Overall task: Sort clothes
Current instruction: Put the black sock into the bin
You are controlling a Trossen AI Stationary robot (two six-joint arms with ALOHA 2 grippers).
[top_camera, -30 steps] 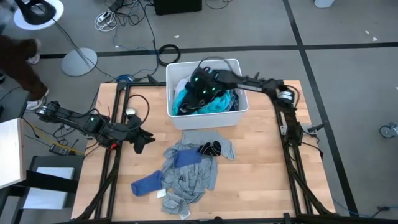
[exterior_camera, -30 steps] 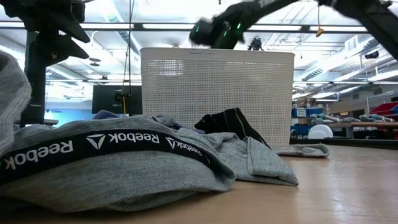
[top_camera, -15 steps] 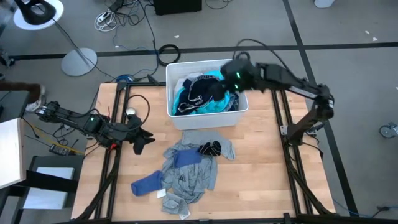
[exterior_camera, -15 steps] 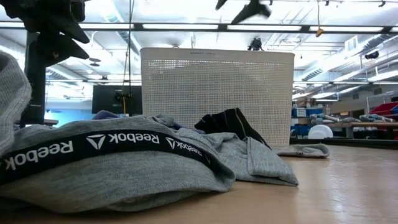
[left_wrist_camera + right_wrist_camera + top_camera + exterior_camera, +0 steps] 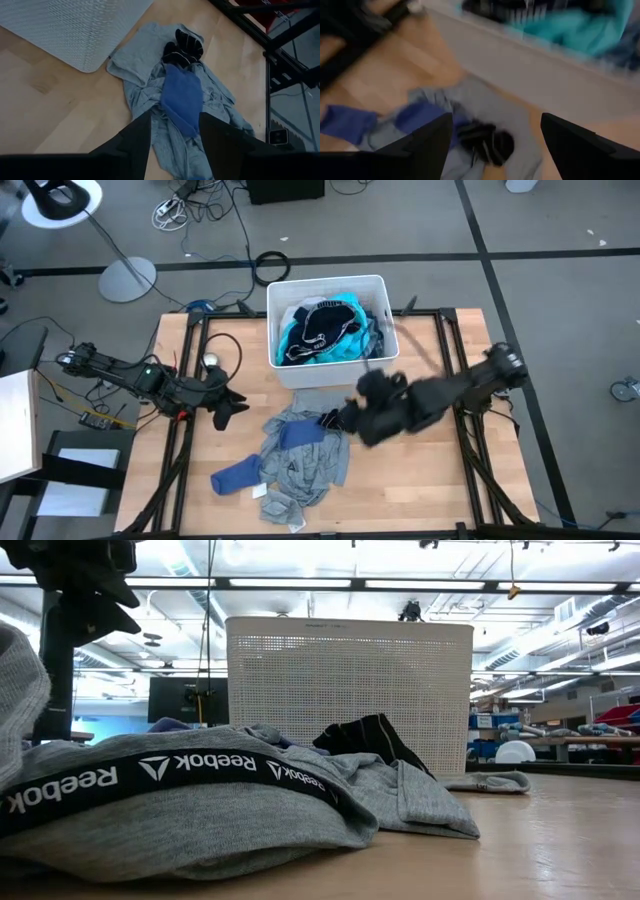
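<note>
While the right gripper [image 5: 352, 418] hangs blurred above the counter [image 5: 430, 480] just beside the dark navy piece [image 5: 337, 419], its fingers [image 5: 427, 142] stand wide apart and hold nothing. That dark piece lies on the grey t-shirt [image 5: 305, 465], which is spread in a heap in front of the white bin [image 5: 335, 369]. A blue patch sits on the heap; the blue sock [image 5: 235, 476] trails off its left side. In the bin: turquoise top [image 5: 330, 348], with a dark striped garment on it. The left gripper [image 5: 228, 406] waits well above the counter at its left edge, fingers [image 5: 135, 137] parted, empty, pointed at the heap. Low view: grey fabric with a Reebok band [image 5: 170, 775] close up, the bin behind.
</note>
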